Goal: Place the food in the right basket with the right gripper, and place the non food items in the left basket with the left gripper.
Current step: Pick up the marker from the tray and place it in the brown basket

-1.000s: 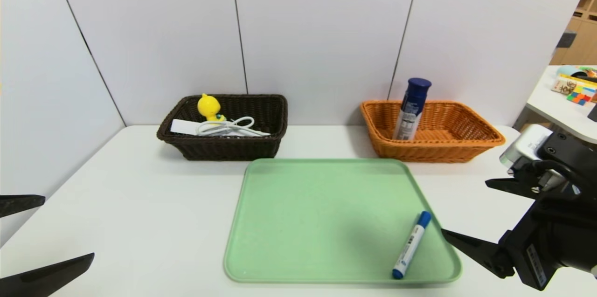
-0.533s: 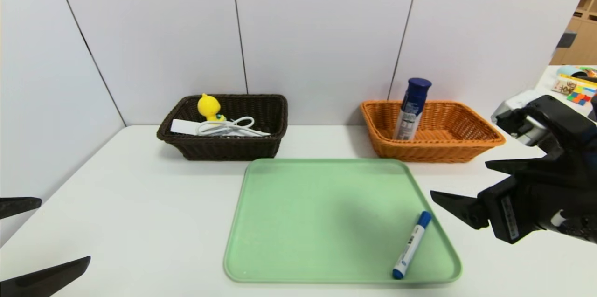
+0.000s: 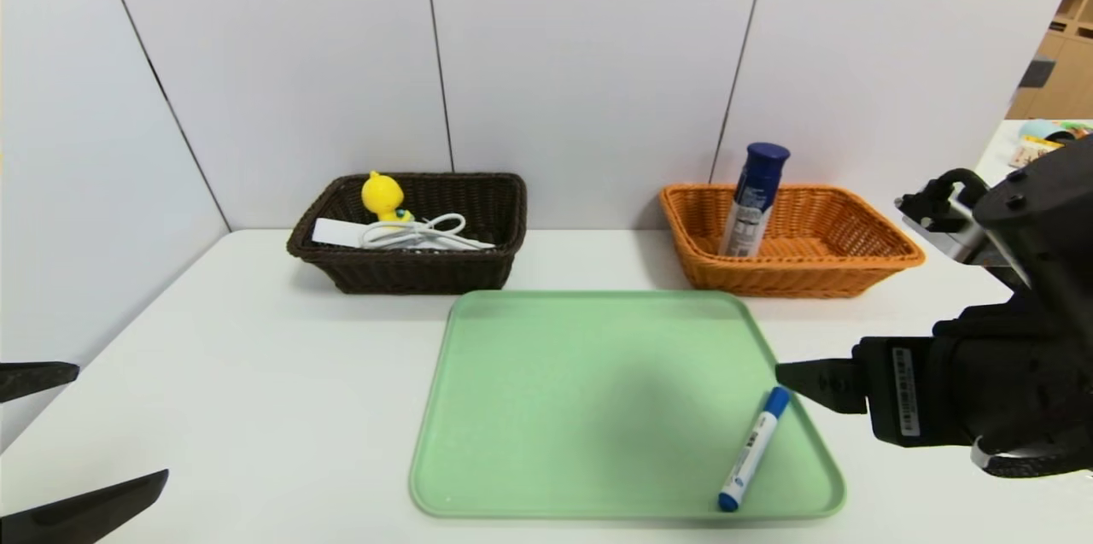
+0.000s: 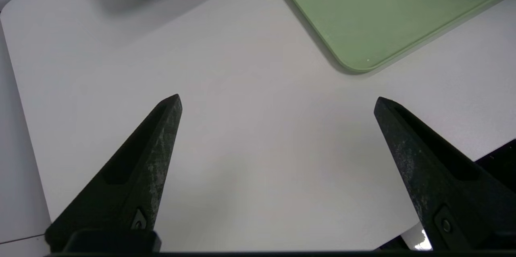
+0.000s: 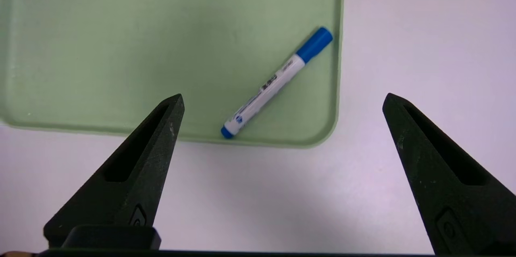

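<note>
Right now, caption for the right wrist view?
Open right gripper above blue-capped marker lying on green tray.

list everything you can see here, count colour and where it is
table: 1, white, under everything
tray: 1, pale green, centre of table
marker: 1, white with blue cap, lying on the tray near its right edge
left basket: 1, dark brown wicker, back left
duck toy: 1, yellow, in the dark basket
power strip: 1, white with looped cord, in the dark basket
right basket: 1, orange wicker, back right
can: 1, blue cap, blue-and-white label, leaning in the orange basket
clutter: several, mixed colours, on a side table far right
left claw: 1, black, open, over bare table front left
right claw: 1, black, open, above the marker end of the tray
</note>
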`<action>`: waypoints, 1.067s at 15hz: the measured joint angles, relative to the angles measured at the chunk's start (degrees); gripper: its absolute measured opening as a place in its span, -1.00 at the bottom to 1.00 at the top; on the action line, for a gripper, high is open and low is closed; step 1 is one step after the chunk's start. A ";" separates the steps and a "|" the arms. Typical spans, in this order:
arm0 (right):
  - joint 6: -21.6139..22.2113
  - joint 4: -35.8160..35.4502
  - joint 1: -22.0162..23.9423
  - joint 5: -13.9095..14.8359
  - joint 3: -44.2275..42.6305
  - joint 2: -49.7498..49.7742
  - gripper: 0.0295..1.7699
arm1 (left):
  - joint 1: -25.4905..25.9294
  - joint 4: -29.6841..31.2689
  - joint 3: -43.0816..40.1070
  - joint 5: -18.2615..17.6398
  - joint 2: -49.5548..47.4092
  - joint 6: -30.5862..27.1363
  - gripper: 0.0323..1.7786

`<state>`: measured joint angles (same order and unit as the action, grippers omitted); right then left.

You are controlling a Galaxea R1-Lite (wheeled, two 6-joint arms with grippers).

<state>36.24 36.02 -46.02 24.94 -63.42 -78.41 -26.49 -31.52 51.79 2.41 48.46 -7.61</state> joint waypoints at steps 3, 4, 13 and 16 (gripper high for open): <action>11.78 11.50 -3.10 -0.99 -7.28 -3.62 0.92 | 0.04 -0.09 -0.02 -0.22 -0.11 0.00 0.90; 15.06 14.93 -3.56 -2.10 -9.52 -4.89 0.92 | 0.04 -0.11 -0.07 -0.22 -0.12 0.01 0.90; 26.65 25.00 1.49 -15.35 -18.42 -11.64 0.92 | 0.04 -0.02 -0.77 -0.27 -0.63 0.00 0.90; 28.42 24.89 4.51 -16.57 -20.46 -12.74 0.92 | 0.04 -0.09 -0.80 -0.24 -1.00 0.01 0.90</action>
<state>64.66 60.92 -41.51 8.37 -83.87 -91.15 -26.45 -31.61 50.98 2.17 47.46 -7.59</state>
